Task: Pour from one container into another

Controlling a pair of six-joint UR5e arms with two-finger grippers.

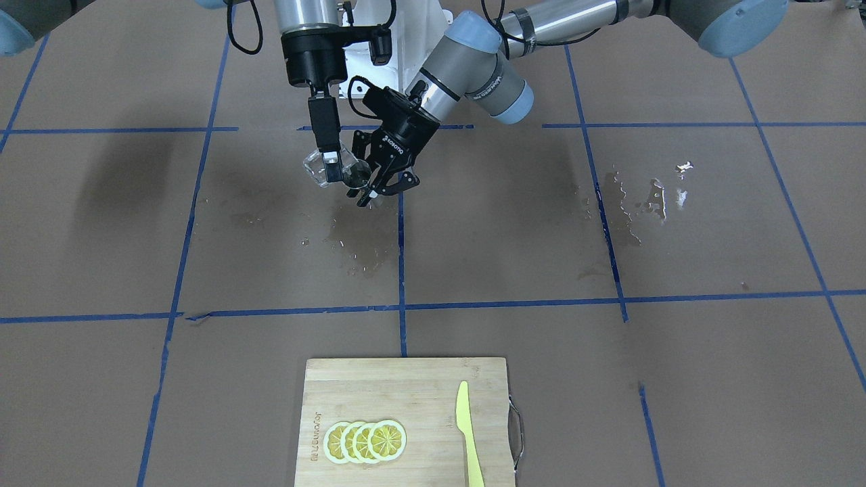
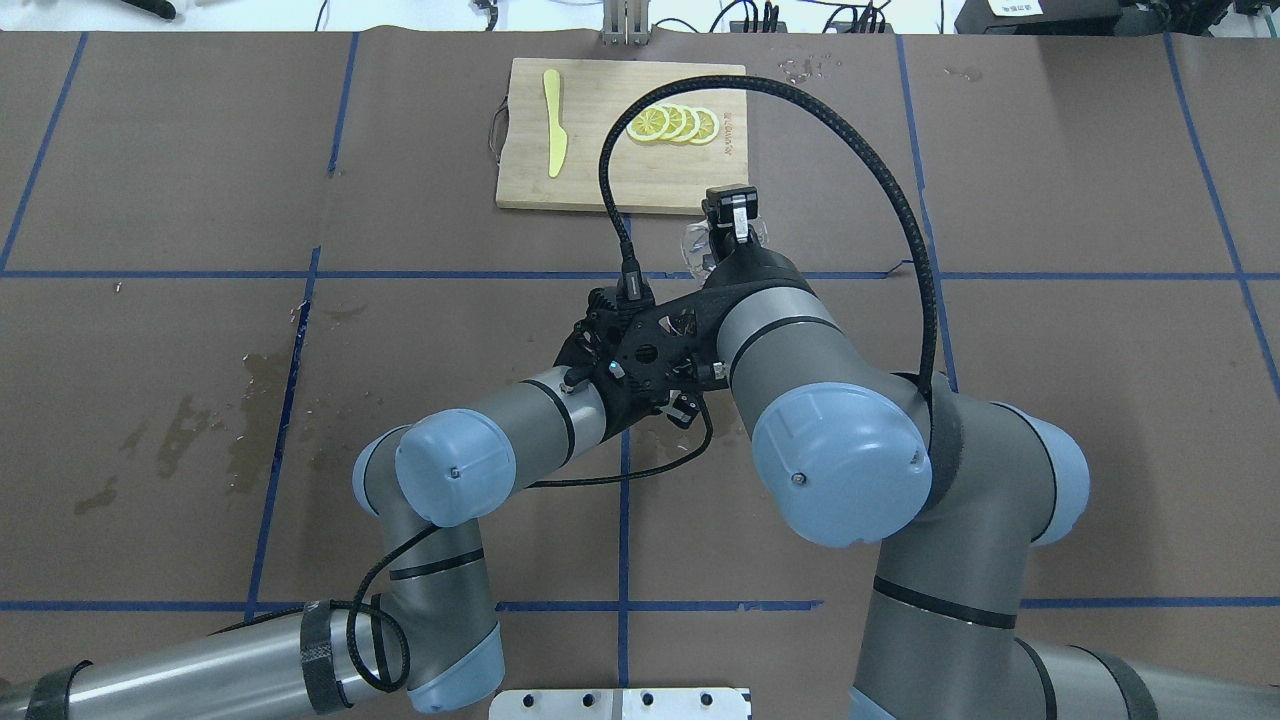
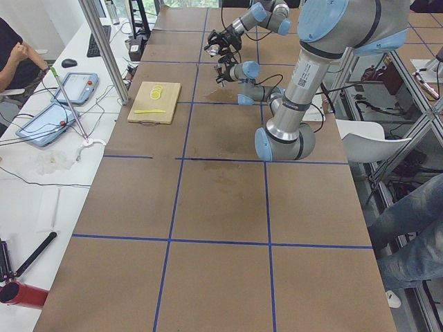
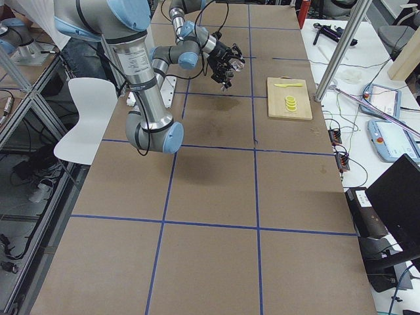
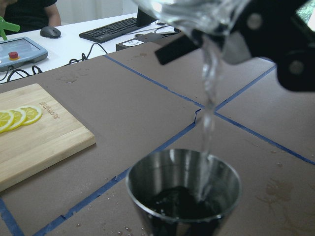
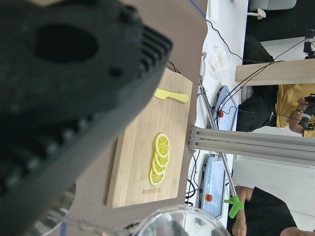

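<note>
Counts: you have one glass (image 1: 314, 167), one jigger (image 5: 184, 189), one board (image 1: 406, 385), four lemon slices (image 1: 365, 441) and one yellow knife (image 1: 467, 433).

Surface: your table (image 1: 676, 379) is covered in brown paper, marked into squares by blue tape (image 1: 401, 257). Wet patches (image 1: 352, 243) lie on the paper under the two grippers, and more lie well off to the left arm's side.

Room: beyond the table's far edge you see a white desk (image 5: 98, 24) with a keyboard (image 5: 110, 28) and a mouse (image 5: 50, 32). People sit there.

Right gripper (image 1: 330, 169): it is tilted and is clamped on the glass, one finger (image 1: 329, 145) across the glass wall.

Left gripper (image 1: 380, 187): it comes in at a slant, and its fingers are closed around the jigger.

Glass: it sits between the right gripper's fingers, tipped over, its rim just above the jigger's mouth and towards the left gripper.

Jigger: it stands upright in the left gripper, right beside the right gripper's fingertips and below the glass. It is held off the table.

Water (image 5: 209, 98): a thin stream falls from the glass rim into the jigger's cup, and liquid shows dark in its bottom.

Board: it lies well apart from both grippers, out ahead of them towards the desk. The slices overlap in a row on it, with the knife lying apart from them.
</note>
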